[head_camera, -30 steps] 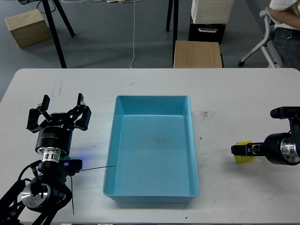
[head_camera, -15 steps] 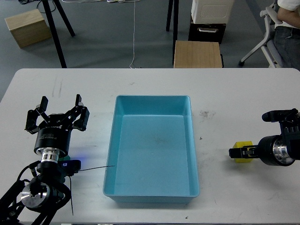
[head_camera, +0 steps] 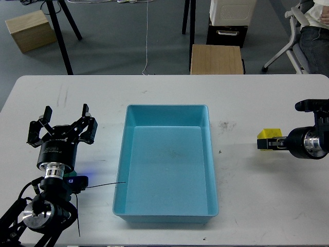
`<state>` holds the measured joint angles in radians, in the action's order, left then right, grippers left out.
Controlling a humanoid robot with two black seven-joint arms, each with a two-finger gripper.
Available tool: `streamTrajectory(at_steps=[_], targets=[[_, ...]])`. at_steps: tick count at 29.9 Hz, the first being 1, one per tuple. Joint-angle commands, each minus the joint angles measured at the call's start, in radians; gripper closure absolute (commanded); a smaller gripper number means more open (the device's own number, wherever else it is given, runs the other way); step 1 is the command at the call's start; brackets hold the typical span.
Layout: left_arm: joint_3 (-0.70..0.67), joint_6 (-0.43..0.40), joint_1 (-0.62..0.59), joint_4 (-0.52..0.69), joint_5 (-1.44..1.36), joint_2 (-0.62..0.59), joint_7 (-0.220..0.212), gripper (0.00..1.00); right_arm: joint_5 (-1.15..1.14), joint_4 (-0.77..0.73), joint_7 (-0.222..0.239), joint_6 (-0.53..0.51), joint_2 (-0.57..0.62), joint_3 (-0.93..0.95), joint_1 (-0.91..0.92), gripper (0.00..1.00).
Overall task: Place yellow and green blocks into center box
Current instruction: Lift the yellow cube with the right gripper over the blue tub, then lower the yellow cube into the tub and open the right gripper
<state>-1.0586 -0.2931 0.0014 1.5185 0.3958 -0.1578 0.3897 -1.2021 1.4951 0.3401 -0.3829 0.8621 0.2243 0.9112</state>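
Note:
A yellow block (head_camera: 270, 135) is held in my right gripper (head_camera: 267, 143), which is shut on it and carries it above the white table (head_camera: 257, 98), to the right of the box. The light blue box (head_camera: 126, 154) sits in the middle of the table and is empty. My left gripper (head_camera: 66, 119) is open and empty, to the left of the box. No green block shows in this view.
Beyond the table's far edge stand a wooden stool (head_camera: 216, 59), a wooden crate (head_camera: 30, 30) and black tripod legs (head_camera: 60, 31). A seated person (head_camera: 314, 36) on an office chair is at the top right.
My right gripper has risen and moved back with the yellow block, which lay lower on the table a second ago. My left arm has barely moved.

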Motion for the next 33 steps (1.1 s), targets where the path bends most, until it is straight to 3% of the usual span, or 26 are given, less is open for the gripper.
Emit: streamTrajectory(at_steps=[1,3,7,10,14,15,21,26,33], targets=[[0.000,0.000,-0.001,0.000,0.000,0.000,0.000,0.00,-0.004,-0.003,-0.093,-0.005,0.020,0.041,0.112,1.00],[0.000,0.000,-0.001,0.000,0.000,0.000,0.000,0.00,-0.010,0.001,-0.180,-0.013,0.047,0.038,0.182,1.00],[0.000,0.000,-0.001,0.000,0.000,0.000,0.000,0.00,-0.100,0.005,-0.407,-0.103,0.057,0.035,0.280,1.00],[0.000,0.000,-0.001,-0.004,0.000,0.000,0.000,0.00,-0.265,0.011,-0.585,-0.106,0.046,0.033,0.343,1.00],[0.000,0.000,-0.001,-0.006,0.000,0.000,0.000,0.00,-0.488,0.020,-0.801,-0.106,-0.044,0.020,0.414,1.00],[0.000,0.000,-0.001,-0.006,0.000,0.000,0.000,0.00,-0.551,0.025,-0.829,-0.106,-0.069,0.006,0.429,1.00],[-0.004,0.000,-0.003,-0.006,0.000,-0.002,0.000,0.00,-0.864,0.039,-0.829,-0.106,-0.241,-0.239,0.560,0.99],[-0.027,0.000,-0.006,-0.006,0.002,-0.003,0.000,0.00,-0.898,0.004,-0.829,-0.106,-0.402,-0.416,0.606,0.99],[-0.035,0.000,-0.008,-0.006,0.002,-0.006,0.000,0.00,-0.898,-0.119,-0.829,-0.106,-0.551,-0.447,0.557,0.98]])
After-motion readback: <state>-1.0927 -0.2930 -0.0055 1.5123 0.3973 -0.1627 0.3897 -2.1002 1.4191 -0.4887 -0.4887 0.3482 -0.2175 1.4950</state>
